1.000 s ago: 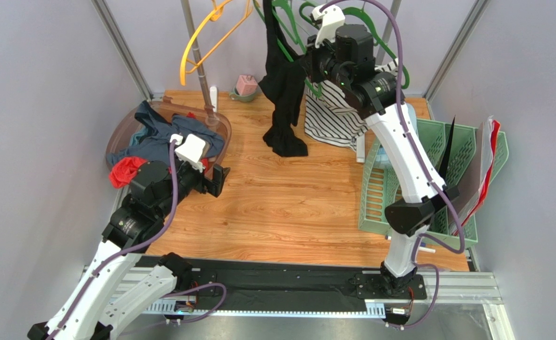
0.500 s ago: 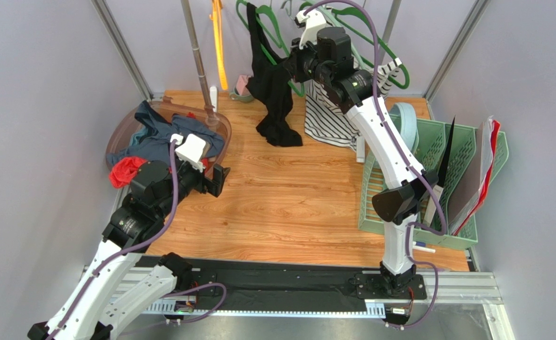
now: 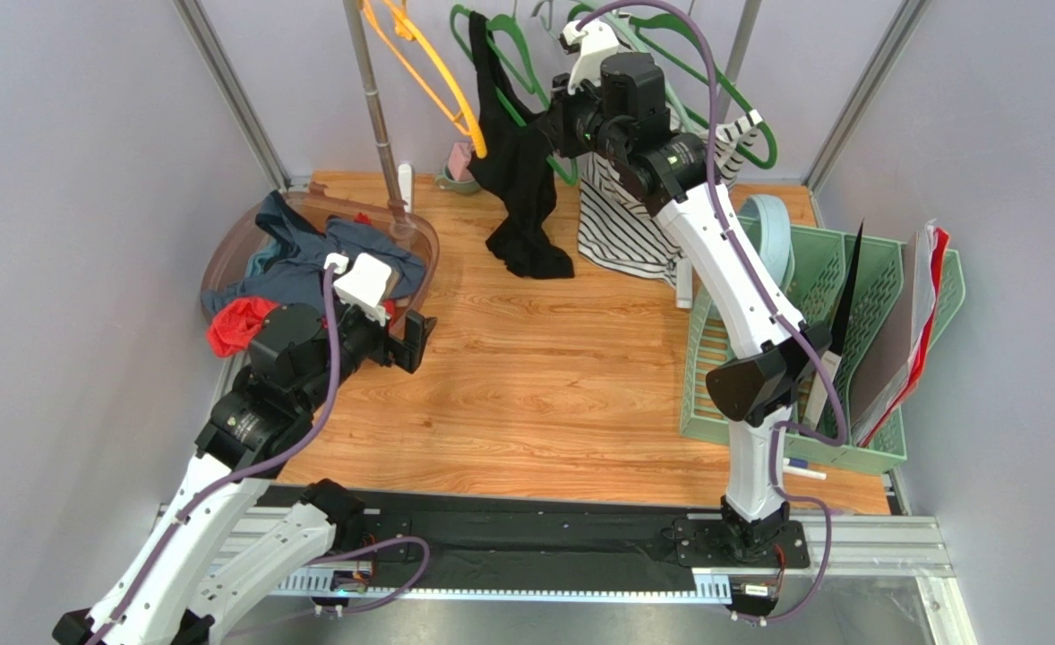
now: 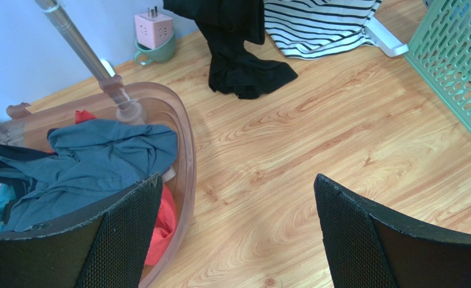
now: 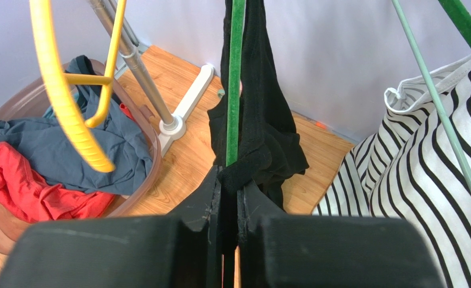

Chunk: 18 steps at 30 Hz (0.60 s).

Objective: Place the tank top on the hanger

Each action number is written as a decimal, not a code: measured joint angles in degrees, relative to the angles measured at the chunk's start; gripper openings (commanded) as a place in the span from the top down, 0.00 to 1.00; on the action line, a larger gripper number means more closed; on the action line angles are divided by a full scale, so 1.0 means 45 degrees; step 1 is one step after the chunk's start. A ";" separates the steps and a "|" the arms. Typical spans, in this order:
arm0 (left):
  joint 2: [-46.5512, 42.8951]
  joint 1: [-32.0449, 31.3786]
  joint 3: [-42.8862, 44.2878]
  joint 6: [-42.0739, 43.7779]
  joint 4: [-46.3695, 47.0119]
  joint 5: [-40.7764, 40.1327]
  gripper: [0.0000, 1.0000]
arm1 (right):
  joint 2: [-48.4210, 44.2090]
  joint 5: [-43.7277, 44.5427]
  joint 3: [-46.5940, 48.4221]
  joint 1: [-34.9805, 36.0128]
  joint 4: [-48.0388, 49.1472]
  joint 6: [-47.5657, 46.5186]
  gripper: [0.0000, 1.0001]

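The black tank top [image 3: 517,161] hangs in a long drape from the dark green hanger [image 3: 482,47] at the back, its hem bunched on the wood floor. In the right wrist view the tank top [image 5: 262,120] is bunched around the green hanger bar [image 5: 235,84]. My right gripper [image 5: 229,180] is raised high at the back [image 3: 556,128] and shut on the black fabric beside the bar. My left gripper [image 4: 235,234] is open and empty, high over the floor beside the tub, far from the tank top [image 4: 244,66].
A brown tub [image 3: 419,242] at the left holds a blue-grey garment [image 4: 82,156] and red cloth [image 3: 234,325]. A yellow-orange hanger [image 3: 425,74] swings on the metal pole [image 3: 374,94]. A striped top [image 3: 627,222] hangs on pale green hangers. Green basket [image 3: 742,350] at right.
My right gripper moved the tank top down and to the left a second ago, then held still. The yellow-orange hanger keeps swinging. The left arm has not moved.
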 measured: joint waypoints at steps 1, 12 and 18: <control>0.0010 0.0000 0.0000 -0.0005 0.0000 -0.0029 0.01 | 0.0000 0.0010 0.0000 0.0000 0.0005 0.0015 0.69; 0.0092 0.0000 0.0000 -0.0005 -0.0005 -0.0044 0.01 | -0.0117 0.0053 -0.0204 0.0005 0.0272 -0.0291 0.00; 0.0151 0.0000 -0.0024 -0.0005 0.0019 -0.0044 0.01 | -0.0602 0.0272 -0.0491 0.0005 0.0262 -0.0355 0.00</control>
